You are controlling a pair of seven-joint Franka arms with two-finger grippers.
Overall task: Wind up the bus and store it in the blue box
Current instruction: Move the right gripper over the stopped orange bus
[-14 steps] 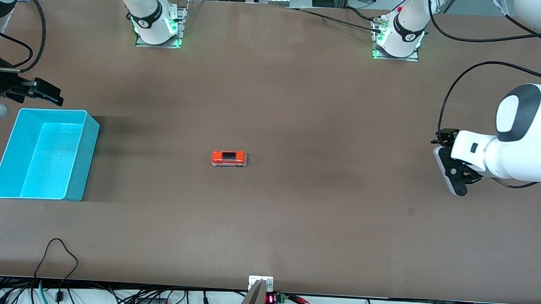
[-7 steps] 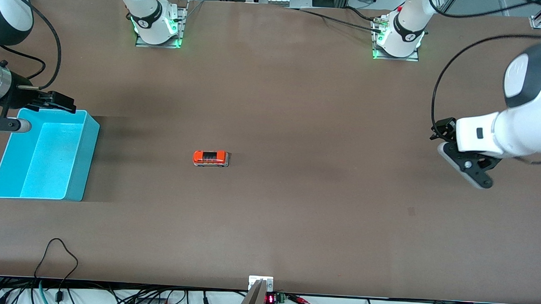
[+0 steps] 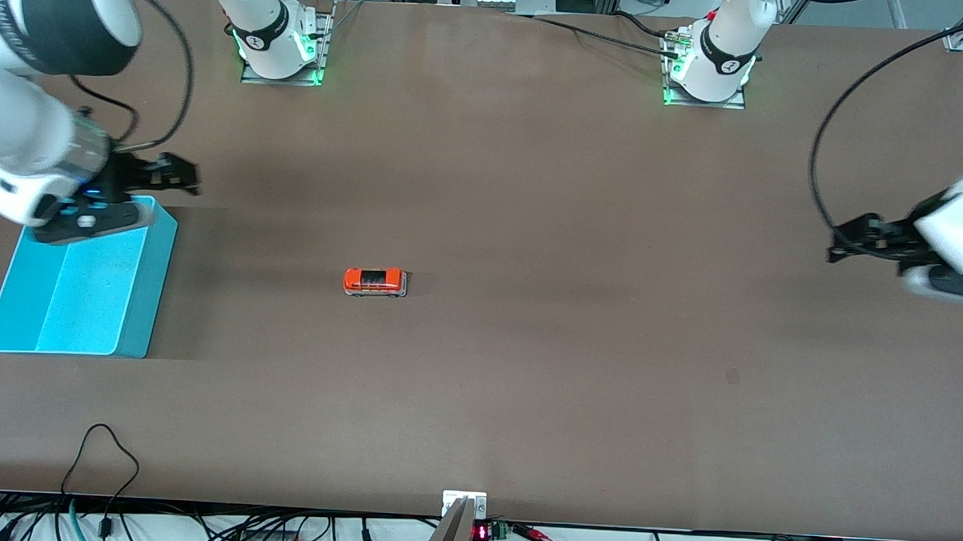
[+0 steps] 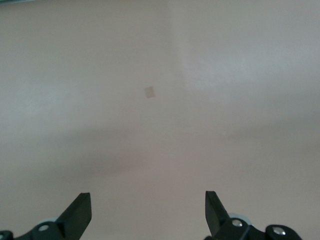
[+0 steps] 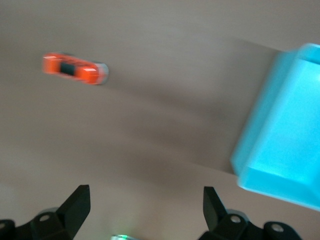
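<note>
Since the bus (image 3: 375,282) sits mid-table, long axis along the table's length, the right gripper (image 3: 168,175), fingers spread by the blue box (image 3: 148,291), looks nearer than the spread-fingered left gripper (image 3: 855,239).

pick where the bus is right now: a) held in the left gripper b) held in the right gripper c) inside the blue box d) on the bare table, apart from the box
d: the bus stands on the table on its own, well clear of the blue box, and both grippers are open and empty.
</note>
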